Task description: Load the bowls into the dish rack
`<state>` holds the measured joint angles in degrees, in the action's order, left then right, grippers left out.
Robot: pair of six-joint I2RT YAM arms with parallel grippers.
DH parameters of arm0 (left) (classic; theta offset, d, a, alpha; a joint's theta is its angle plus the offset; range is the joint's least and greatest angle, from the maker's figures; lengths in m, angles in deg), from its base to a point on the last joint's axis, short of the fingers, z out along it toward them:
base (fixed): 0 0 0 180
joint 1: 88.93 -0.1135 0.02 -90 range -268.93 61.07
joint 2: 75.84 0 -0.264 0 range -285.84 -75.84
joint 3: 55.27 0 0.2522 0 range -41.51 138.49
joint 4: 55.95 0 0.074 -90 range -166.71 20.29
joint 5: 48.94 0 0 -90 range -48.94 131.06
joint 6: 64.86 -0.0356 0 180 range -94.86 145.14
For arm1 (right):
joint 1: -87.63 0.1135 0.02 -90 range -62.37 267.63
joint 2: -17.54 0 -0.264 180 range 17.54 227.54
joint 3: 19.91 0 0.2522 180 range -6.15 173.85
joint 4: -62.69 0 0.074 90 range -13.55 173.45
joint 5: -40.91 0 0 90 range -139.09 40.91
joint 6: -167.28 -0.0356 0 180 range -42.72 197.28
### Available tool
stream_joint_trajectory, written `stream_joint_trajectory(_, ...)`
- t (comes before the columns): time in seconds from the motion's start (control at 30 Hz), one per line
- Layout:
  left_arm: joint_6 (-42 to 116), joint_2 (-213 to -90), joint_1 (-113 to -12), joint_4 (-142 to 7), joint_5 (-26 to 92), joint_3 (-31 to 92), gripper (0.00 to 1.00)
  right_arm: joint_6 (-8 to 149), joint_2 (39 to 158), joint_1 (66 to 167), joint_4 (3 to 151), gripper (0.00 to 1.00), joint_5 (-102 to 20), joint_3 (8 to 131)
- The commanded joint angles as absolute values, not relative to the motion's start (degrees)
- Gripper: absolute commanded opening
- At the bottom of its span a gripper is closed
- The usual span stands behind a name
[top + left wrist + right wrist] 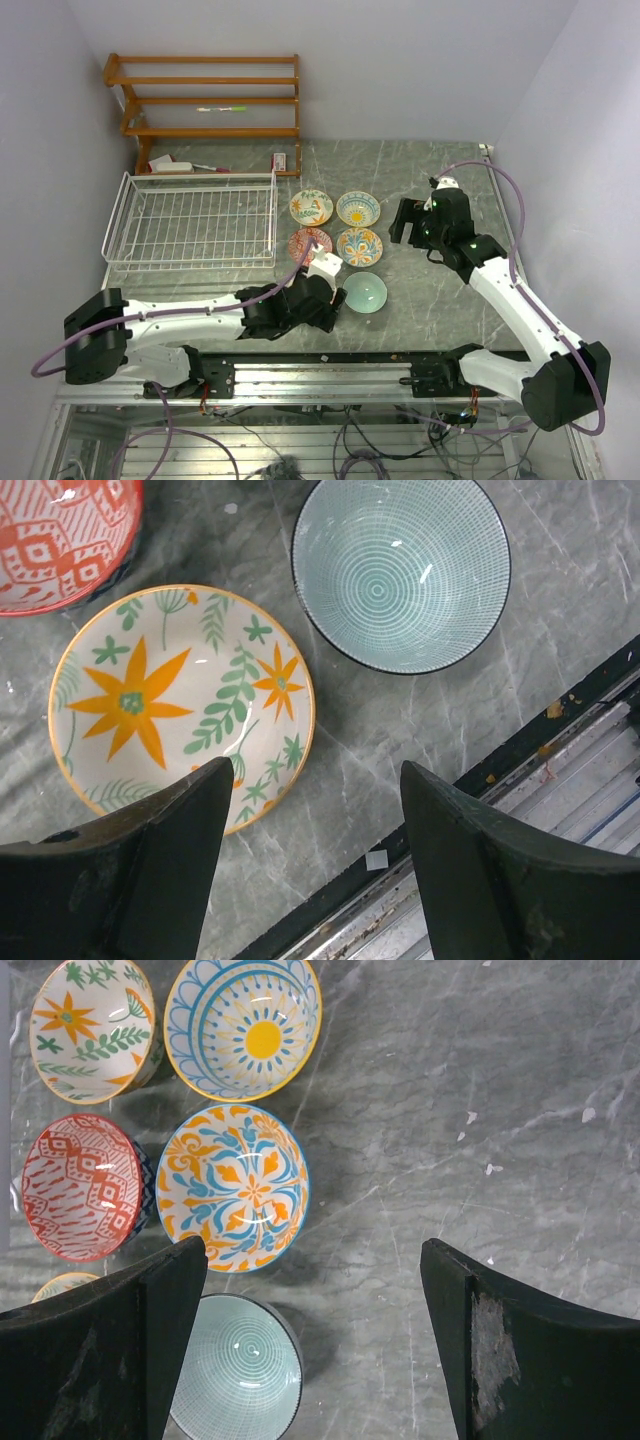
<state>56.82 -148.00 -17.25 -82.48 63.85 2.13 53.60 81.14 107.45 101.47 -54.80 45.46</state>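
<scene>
Several bowls stand in a cluster on the grey table right of the white wire dish rack (190, 262), which holds nothing. My left gripper (315, 770) is open low over the near rim of a cream bowl with orange flowers (180, 705), and its left finger overlaps that rim. The pale teal bowl (400, 570) and a red patterned bowl (60, 540) lie just beyond. In the top view the left gripper (330, 297) hides the cream bowl. My right gripper (312, 1248) is open over bare table, right of the orange-and-blue bowl (233, 1185) and the teal bowl (235, 1370).
A brown wooden shelf (205, 100) stands at the back behind the rack, with small items (172, 166) at its foot. The table's near edge and metal rail (520, 810) run close under the left gripper. Two more bowls (311, 207) (357, 208) sit in the far row.
</scene>
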Motion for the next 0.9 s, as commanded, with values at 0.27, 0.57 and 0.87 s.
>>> stream_joint_trajectory(0.27, 51.35, -157.82, -16.95, -76.18, 63.68, 4.53, 0.74, 54.92, 81.08, 105.18, 99.5, 0.88, -52.2, 43.65)
stream_joint_trajectory(0.57, 51.26, -161.07, -16.96, -75.09, 68.57, 4.27, 0.51, 54.97, 81.16, 104.27, 98.52, 0.88, -50.96, 42.54)
stream_joint_trajectory(0.87, 51.31, -165.74, -16.95, -74.73, 68.4, 5.12, 0.45, 55.17, 81.07, 103.98, 98.51, 0.88, -51.06, 42.36)
